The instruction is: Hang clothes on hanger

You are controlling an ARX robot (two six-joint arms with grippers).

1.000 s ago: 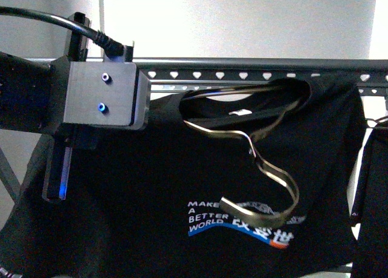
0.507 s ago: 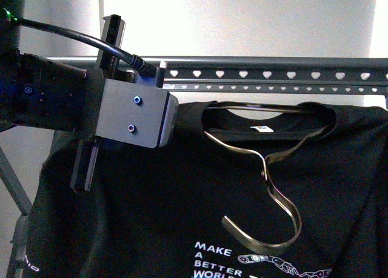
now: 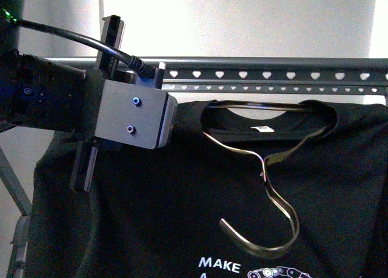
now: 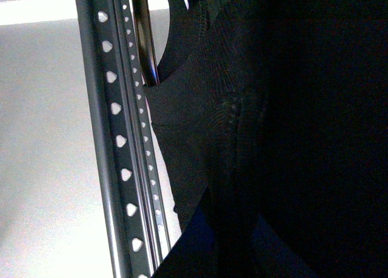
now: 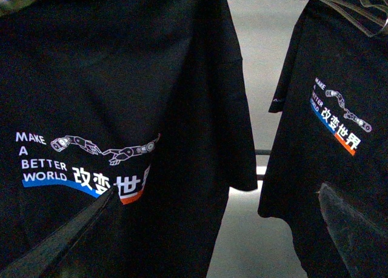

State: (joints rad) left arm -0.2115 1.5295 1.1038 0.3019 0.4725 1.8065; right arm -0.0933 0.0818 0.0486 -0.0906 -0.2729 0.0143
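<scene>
The shirt (image 3: 200, 193) is in front of the rack (image 3: 273, 69), with the left gripper (image 3: 85, 166) at its shoulder, whether gripping I cannot say, and the right gripper (image 5: 218, 193) has its fingers apart.

The front view's lower edge cuts off the lettering (image 3: 219, 267) on the shirt (image 3: 200, 187), and the left arm's camera block (image 3: 133, 114) hides one shoulder. In the left wrist view, black cloth swallows the left end effector (image 4: 233, 248), so its grip cannot be read.
</scene>
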